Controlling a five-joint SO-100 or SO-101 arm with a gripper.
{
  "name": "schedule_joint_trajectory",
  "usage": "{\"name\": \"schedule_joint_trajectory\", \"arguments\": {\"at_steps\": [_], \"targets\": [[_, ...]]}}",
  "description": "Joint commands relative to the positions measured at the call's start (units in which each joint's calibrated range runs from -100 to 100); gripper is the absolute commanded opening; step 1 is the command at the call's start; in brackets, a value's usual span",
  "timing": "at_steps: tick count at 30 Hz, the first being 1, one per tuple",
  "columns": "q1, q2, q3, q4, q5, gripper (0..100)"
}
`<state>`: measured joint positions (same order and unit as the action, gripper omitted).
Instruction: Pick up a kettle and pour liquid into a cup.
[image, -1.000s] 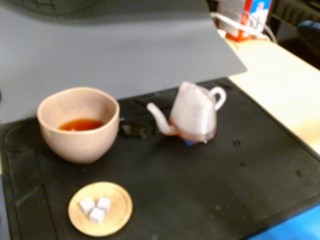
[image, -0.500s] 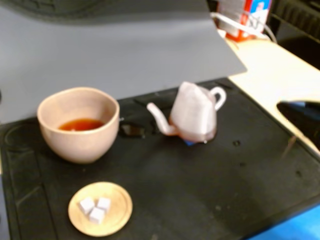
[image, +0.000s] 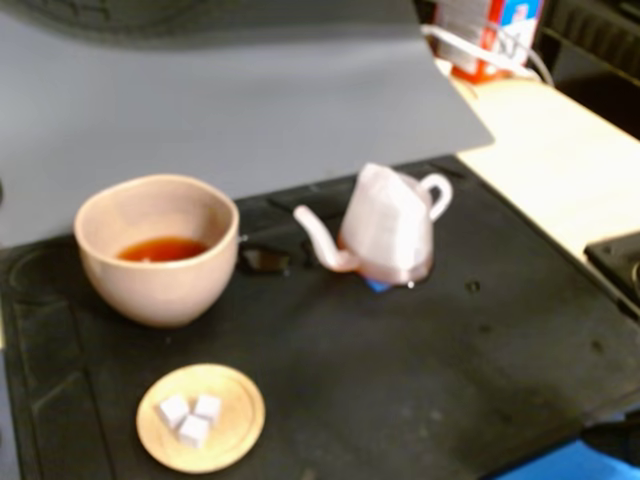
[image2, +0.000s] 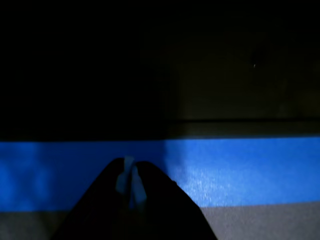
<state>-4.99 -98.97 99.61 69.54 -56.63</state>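
In the fixed view the kettle stood upright on the black mat, right of centre, spout to the left and loop handle to the far right; the cup sat well apart to its left, with tea already pooled in its bottom; a small wooden dish of white cubes lay near the cup, on the near side. Nothing held the kettle. A dark shape at the right edge of that view may have been part of the arm, though it was too blurred to say. In the wrist view the gripper showed at the bottom, its fingers drawn nearly together and holding nothing, over a blue strip and dark ground; neither kettle nor cup appeared there. Judged so, the reach for the kettle had hardly begun, or a pour was already done; which, the pictures could not settle. A next grasp would call for spreading the fingers, travelling left across the mat, and closing on the handle or body without tipping the kettle.
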Motion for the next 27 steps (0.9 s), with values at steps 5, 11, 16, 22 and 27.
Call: {"name": "schedule_joint_trajectory", "arguments": {"at_steps": [5,11,16,22,27], "targets": [[-0.3,-0.3,0.2,5.6,0.4,1],[-0.5,-0.3,0.2,5.5,0.4,1],[-0.3,-0.3,0.2,5.5,0.4,1],[-0.3,-0.3,0.2,5.5,0.4,1],[-0.3,-0.3,0.2,5.5,0.4,1]]}}
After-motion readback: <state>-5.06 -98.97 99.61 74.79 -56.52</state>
